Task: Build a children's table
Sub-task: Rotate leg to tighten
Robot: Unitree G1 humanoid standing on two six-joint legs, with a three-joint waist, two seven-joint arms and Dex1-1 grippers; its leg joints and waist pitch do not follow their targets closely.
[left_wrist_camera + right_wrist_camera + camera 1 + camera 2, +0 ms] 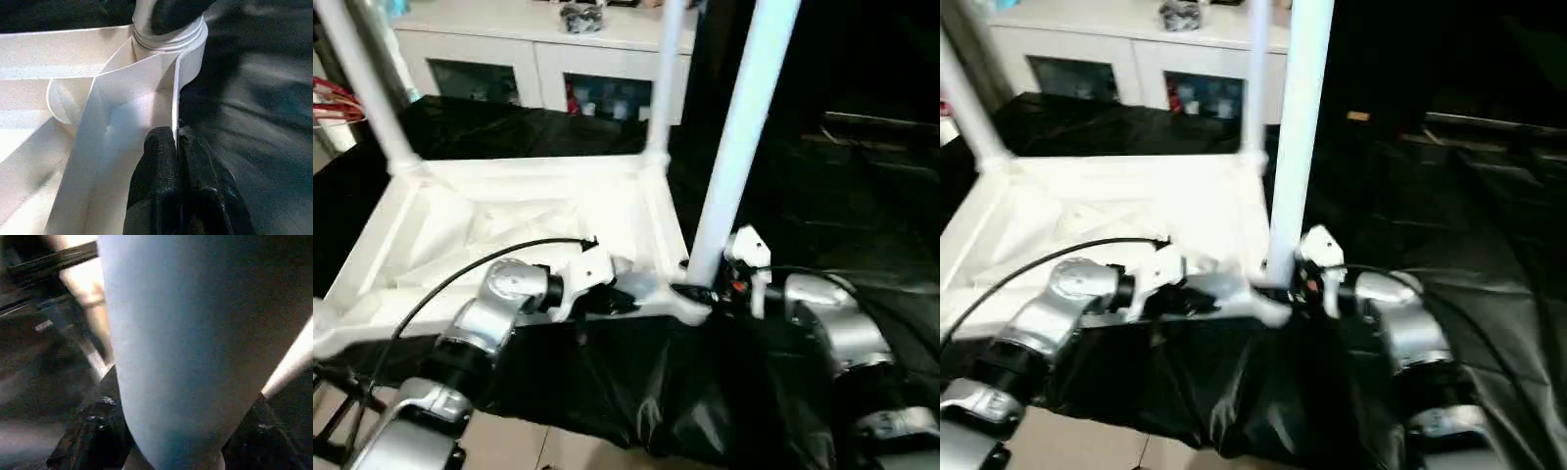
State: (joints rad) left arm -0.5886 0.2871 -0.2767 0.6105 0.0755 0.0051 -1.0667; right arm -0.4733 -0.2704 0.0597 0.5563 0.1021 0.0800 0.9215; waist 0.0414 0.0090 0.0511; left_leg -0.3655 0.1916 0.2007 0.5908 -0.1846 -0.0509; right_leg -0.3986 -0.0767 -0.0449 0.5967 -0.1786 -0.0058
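The tabletop [519, 230] lies upside down on a counter [862, 196] draped in black sheeting, its ribbed underside facing up. Three legs stand upright in its corner sockets: one at the far left corner [362, 83], one at the far right corner [664, 78], and one at the near right corner [744, 127] — the closest to the camera, rising out of the top of the head views.

The left claw [176, 139] is pinched together on the tabletop's thin near rim, just beside the near right socket [168, 41]. In the left wrist view its two black fingers [159, 166] press the upright edge of the rim from both sides, with the ringed collar of the socket just beyond them.

The right claw [710, 292] sits at the foot of the near right leg. In the right wrist view the pale tube passes between its two black fingers [93, 431], one on each side — the jaws stand apart around the leg, and whether they press on it cannot be told.

Behind the counter stands a white cabinet [538, 49] with glass doors, with a dark object [582, 15] lying on top. A black cable [460, 274] arcs over the left forearm.
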